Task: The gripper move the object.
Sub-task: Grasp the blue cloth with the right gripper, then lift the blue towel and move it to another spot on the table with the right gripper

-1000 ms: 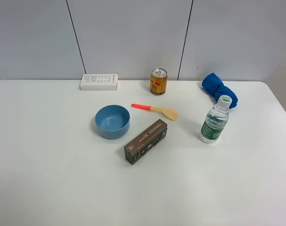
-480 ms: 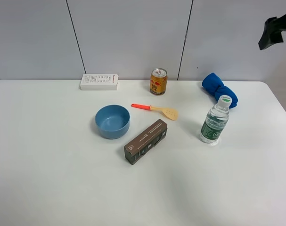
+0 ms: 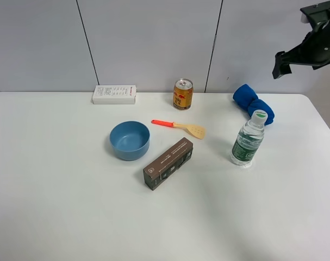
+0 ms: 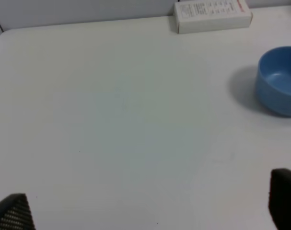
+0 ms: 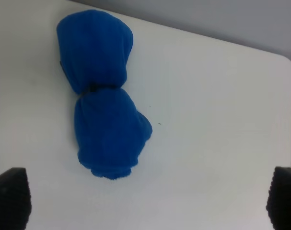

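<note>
The royal-blue rolled cloth [image 3: 252, 102] lies at the back right of the white table, just behind the water bottle. In the right wrist view the cloth [image 5: 103, 96] is a two-lobed lump lying flat, ahead of the jaws. My right gripper [image 3: 279, 63] hangs in the air above and to the right of the cloth, not touching it. In its wrist view the right gripper [image 5: 147, 199] is open and empty, with the black fingertips [image 5: 11, 194] far apart. My left gripper [image 4: 147, 208] is open and empty over bare table, and is out of the exterior view.
A water bottle [image 3: 248, 139] stands just in front of the cloth. A paler blue bowl [image 3: 130, 140], a brown box [image 3: 168, 163], an orange-handled spatula [image 3: 179, 127], a can [image 3: 182, 93] and a white box [image 3: 114, 94] stand further left. The bowl [image 4: 279, 88] shows in the left wrist view.
The right arm has come into the exterior view from the top right and moved left and down towards the cloth. Nothing on the table has moved.
</note>
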Robot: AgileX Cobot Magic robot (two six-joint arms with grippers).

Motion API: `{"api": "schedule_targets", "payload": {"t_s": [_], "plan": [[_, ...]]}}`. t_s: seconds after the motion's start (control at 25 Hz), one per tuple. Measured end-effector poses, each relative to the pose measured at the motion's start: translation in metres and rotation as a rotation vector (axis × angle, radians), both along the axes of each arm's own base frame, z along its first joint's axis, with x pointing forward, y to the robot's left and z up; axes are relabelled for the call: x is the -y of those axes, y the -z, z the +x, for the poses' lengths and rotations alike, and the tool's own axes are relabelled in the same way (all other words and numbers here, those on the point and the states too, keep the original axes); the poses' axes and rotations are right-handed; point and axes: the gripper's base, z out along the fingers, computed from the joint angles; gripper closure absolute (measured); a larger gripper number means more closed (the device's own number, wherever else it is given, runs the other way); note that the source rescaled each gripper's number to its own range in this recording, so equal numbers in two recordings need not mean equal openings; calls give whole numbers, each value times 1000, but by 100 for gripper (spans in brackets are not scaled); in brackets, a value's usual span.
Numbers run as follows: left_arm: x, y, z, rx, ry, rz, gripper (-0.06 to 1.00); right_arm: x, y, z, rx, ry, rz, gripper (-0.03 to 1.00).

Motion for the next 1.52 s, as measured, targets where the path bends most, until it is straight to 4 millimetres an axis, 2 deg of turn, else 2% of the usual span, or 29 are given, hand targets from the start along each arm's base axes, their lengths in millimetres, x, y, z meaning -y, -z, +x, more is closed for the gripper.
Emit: {"api": "schedule_targets", "payload": {"t_s": [0.2,0.4,0.68,0.8,1.0,1.04,1.12,1.2,1.28,1.32,1.52], "plan": [[0,0,0,0,0,0,-6,2,41,22,-10,0,7,-3],[0,0,0,0,0,0,-6,2,91,40,-44,6,35,-3],[0,0,0,0,0,0,-6,-1,150,54,-76,-20,75,-3],[0,0,0,0,0,0,-6,-2,164,57,-69,-33,74,-3],[0,0,0,0,0,0,-6,-1,169,62,-20,-29,63,-1],[0,0,0,0,0,0,-6,-1,169,63,-11,-25,65,3],[0,0,0,0,0,0,-6,-1,168,64,3,-23,65,23],[0,0,0,0,0,0,-6,-1,168,64,5,-16,75,52],[0,0,0,0,0,0,-6,-3,168,63,-8,4,103,88],[0,0,0,0,0,0,-6,-3,169,63,-15,21,123,97],[0,0,0,0,0,0,-6,-8,161,58,-61,98,227,96]]}}
